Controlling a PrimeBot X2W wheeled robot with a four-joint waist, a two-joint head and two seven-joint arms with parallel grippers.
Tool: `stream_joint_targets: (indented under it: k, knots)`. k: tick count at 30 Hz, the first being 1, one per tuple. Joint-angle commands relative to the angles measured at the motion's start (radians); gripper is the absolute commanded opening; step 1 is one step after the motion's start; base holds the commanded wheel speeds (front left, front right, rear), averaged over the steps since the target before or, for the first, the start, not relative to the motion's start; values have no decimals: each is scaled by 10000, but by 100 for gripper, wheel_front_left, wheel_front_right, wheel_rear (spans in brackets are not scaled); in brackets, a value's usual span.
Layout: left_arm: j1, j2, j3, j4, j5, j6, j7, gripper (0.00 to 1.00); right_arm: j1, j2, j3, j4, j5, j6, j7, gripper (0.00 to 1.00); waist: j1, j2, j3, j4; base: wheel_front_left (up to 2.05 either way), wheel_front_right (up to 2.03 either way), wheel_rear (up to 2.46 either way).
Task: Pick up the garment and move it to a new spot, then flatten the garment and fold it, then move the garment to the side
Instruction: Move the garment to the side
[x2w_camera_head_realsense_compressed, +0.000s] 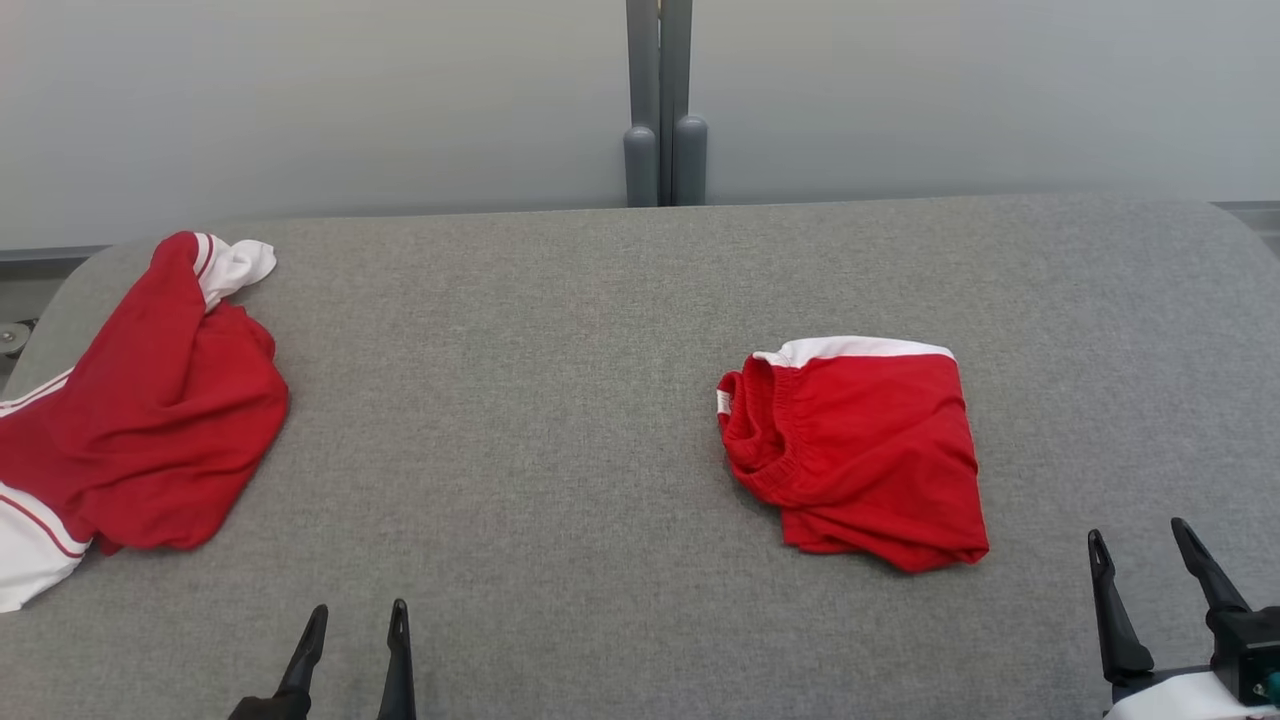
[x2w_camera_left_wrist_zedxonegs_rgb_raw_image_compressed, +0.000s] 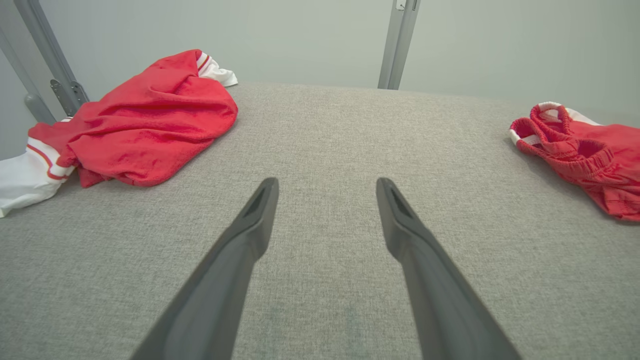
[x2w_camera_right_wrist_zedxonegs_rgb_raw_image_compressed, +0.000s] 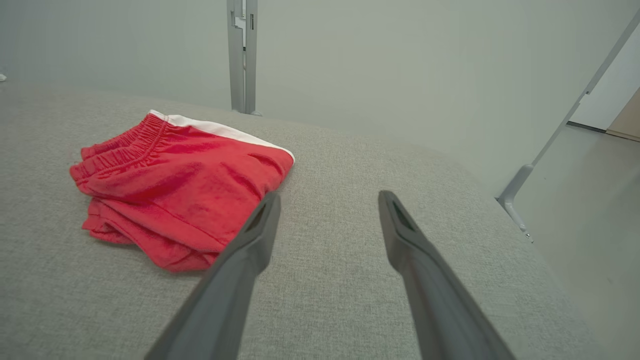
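We look down on a grey, fabric-covered tabletop. Right of centre lie folded red shorts, a squarish bundle with a white band along the far edge and the elastic waistband facing left. At the far left lies a crumpled red and white garment, perhaps a jersey, though its bunched shape makes that hard to tell; part of it runs out of frame. The two are well apart. The left end effector hovers at the near edge, left of centre, its two dark fingers spread and holding nothing. The right end effector is at the near right corner, near the shorts but not touching them, its fingers likewise parted and empty.
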Motion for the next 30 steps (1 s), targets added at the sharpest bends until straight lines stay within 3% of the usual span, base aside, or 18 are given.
stream_joint_targets:
  k: [1, 9, 13, 15, 20, 24, 30]
  knots:
    - [48, 13, 67, -24, 85, -57, -4, 100, 8, -55, 21, 38, -33, -12, -31, 100, 0, -1, -4, 17, 0, 0, 0]
    - [32, 13, 97, -133, 126, -137, -4, 100, -307, 89, -100, 31, 211, -13, -32, 100, 0, -1, -41, 88, 0, 0, 0]
    - [68, 13, 75, -258, 105, -78, -5, 100, -827, 117, -41, 214, 992, -13, -32, 100, 0, -1, 32, 63, 0, 0, 0]
    - [-13, 13, 30, -322, 133, -88, -4, 100, -1242, -96, 208, 870, 1687, -13, 56, 100, 0, -1, 142, 54, 0, 0, 0]
    - [-316, 13, -188, -590, 73, 1, -4, 100, -3245, -694, 726, 2118, 3684, -10, 2672, 100, 0, -1, 638, 38, 0, 0, 0]
    - [-501, 17, -406, -583, 116, 3, -4, 100, -4482, -794, 1322, 3038, 5281, -7, 4706, 100, 0, -1, 939, 212, 0, 0, 0]
    - [-851, 16, -651, -545, 8, 153, -5, 100, -5236, -940, 1875, 4066, 6386, -6, 6128, 100, 0, -1, 1182, 601, 0, 0, 0]
